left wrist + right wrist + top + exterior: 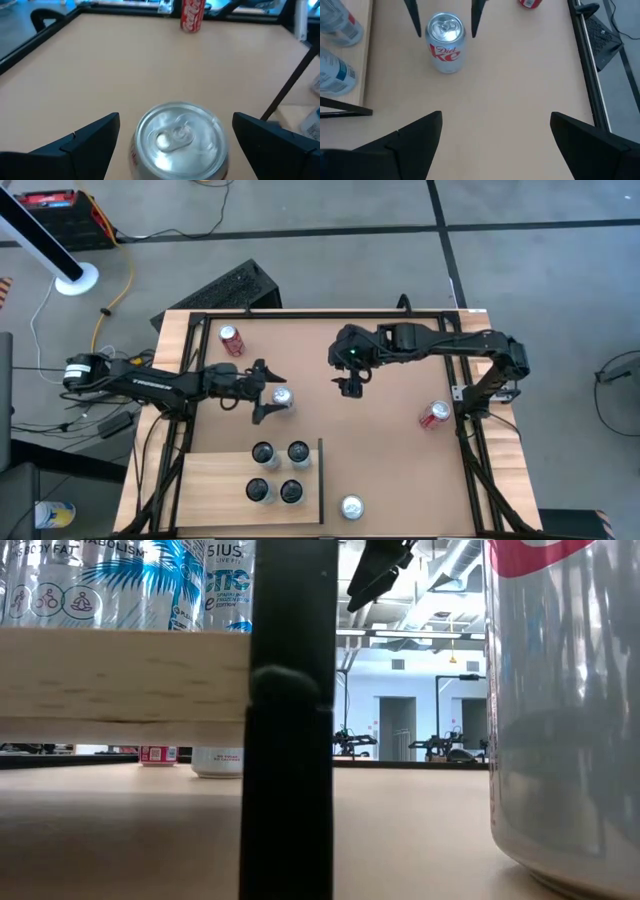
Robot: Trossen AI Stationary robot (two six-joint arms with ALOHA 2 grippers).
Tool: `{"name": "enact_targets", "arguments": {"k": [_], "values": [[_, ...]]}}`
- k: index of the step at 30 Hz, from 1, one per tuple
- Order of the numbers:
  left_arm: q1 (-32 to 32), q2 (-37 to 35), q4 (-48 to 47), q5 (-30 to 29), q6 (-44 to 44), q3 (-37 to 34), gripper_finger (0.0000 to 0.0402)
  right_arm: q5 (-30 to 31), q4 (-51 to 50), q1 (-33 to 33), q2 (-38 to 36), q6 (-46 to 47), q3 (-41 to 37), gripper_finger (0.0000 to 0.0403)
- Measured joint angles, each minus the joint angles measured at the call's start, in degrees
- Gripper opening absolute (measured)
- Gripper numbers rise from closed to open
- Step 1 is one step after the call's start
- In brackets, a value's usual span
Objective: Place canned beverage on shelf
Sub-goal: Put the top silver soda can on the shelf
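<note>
Diet Coke can [282, 397], a silver aluminium cylinder with red lettering, stands upright on the brown tabletop [380, 450] in the high view. My left gripper [268, 393] is around it with its two fingers spread, one on each side, and I see no contact yet. The pale light-wood shelf board [215, 480] with its thin black rail [320, 480] lies near, toward the front edge, and already carries four upright cans [277, 471]. My right gripper [349, 387] hangs over the middle of the table, also spread, holding nothing. A red cola can [232, 340] stands at the back, another red can [434, 414] stands at the right side, and one silver can [351, 507] stands just beside the rail, off the shelf.

In the low view, the shelf edge and the black rail post fill the front, and a big can stands very close at the right.

In the left wrist view, the silver lid with the pull tab [177, 134] sits between my two dark fingers [85, 142], which are wide apart.

In the right wrist view, I see the same can from across the table, with the other arm's fingertips on both sides of its top.

I judge the can is stiff if full but dents easily, and its smooth wall is slippery. I would take it at the middle of the body, with gentle pressure.
</note>
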Motion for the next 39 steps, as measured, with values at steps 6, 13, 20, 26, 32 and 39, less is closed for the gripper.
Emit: {"name": "enact_targets", "arguments": {"k": [6,13,20,26,32,39], "values": [[-0.02,-0.02,-1.97,-0.02,0.45,0.00,0.0371,0.00,0.15,0.00,0.00,1.27,-0.02,0.0393],[-0.01,-0.02,-1.91,-0.06,0.65,0.00,0.0355,0.00,0.15,0.00,0.10,2.73,-0.02,0.0393],[-0.02,-0.04,-1.82,-0.04,0.47,0.00,0.0262,0.00,0.15,0.00,0.17,3.12,-0.04,0.0393],[-0.02,-0.11,-1.80,0.24,0.03,0.02,0.0253,0.00,0.08,0.00,0.17,4.40,-0.04,0.0393],[-0.02,-2.15,-2.82,0.45,-0.63,0.01,0.0246,0.00,-0.31,0.65,0.17,4.83,-0.04,0.0393],[-0.20,-11.30,-12.36,0.62,0.20,2.73,0.0232,1.97,-2.11,1.97,0.20,6.88,-0.04,0.0393]]}}
